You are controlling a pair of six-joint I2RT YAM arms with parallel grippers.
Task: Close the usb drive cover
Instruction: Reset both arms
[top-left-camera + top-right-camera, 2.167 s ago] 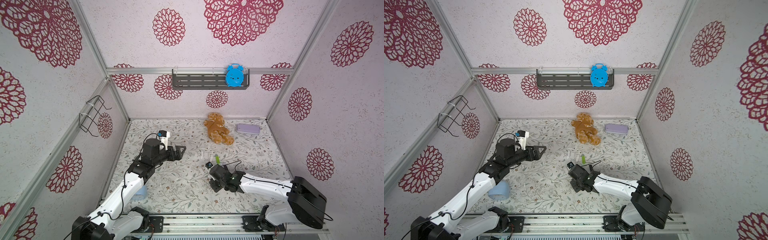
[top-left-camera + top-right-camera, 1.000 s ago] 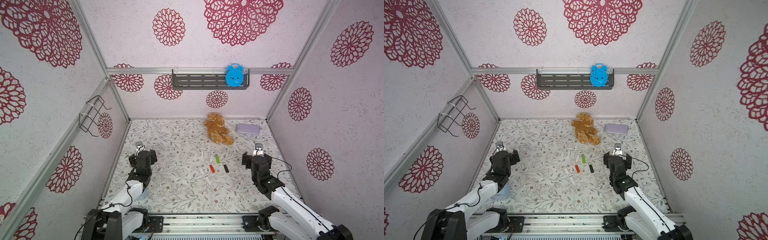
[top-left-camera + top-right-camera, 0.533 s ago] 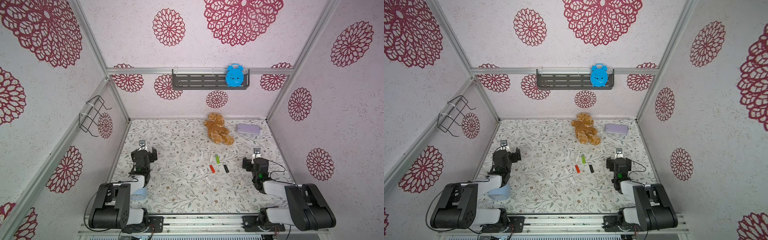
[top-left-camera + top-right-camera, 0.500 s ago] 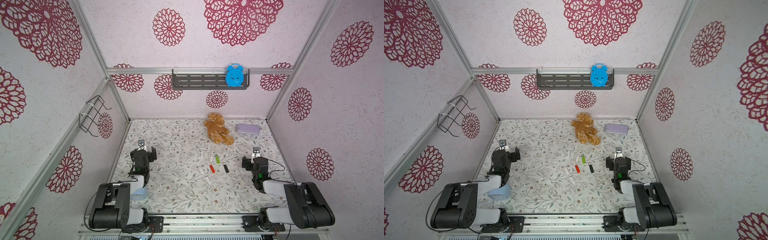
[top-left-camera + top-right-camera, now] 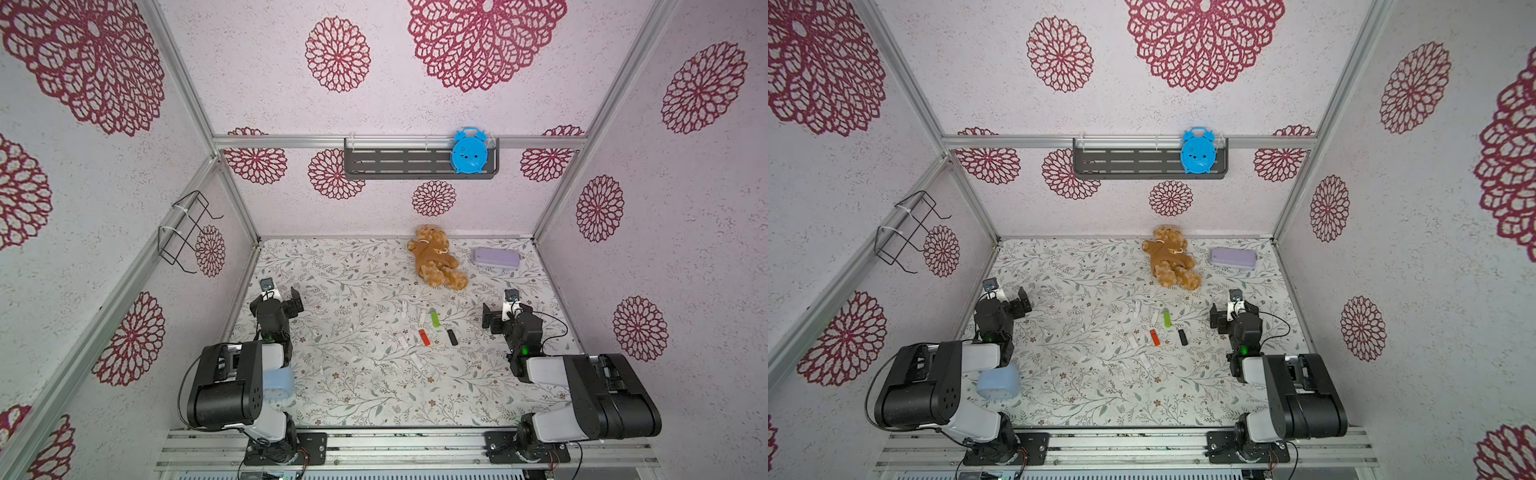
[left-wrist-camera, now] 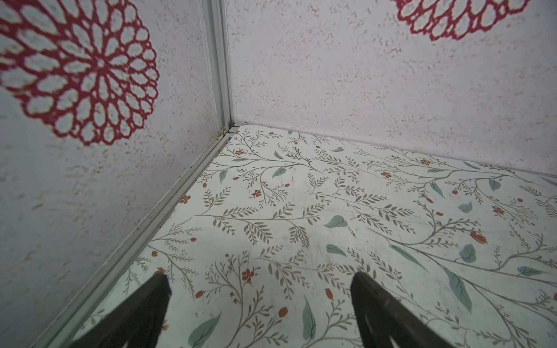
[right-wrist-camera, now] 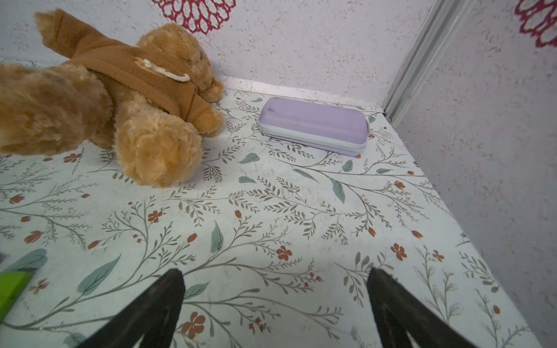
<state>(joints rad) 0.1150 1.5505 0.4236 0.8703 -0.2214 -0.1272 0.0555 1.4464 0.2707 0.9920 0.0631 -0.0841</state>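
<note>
We find left gripper (image 6: 260, 276) and right gripper (image 7: 276, 272) spread and empty; we judge the green usb drive (image 5: 434, 319) light, rigid, slippery, best pinched across its long sides.

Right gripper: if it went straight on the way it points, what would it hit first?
Probably the purple case: the open right gripper points roughly at it, though depth is unclear.

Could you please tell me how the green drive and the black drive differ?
The green drive looks slightly longer than the black drive. The green drive lies farther back, toward the teddy; the black drive lies nearer the front. Both lie flat on the table, untouched.
</note>
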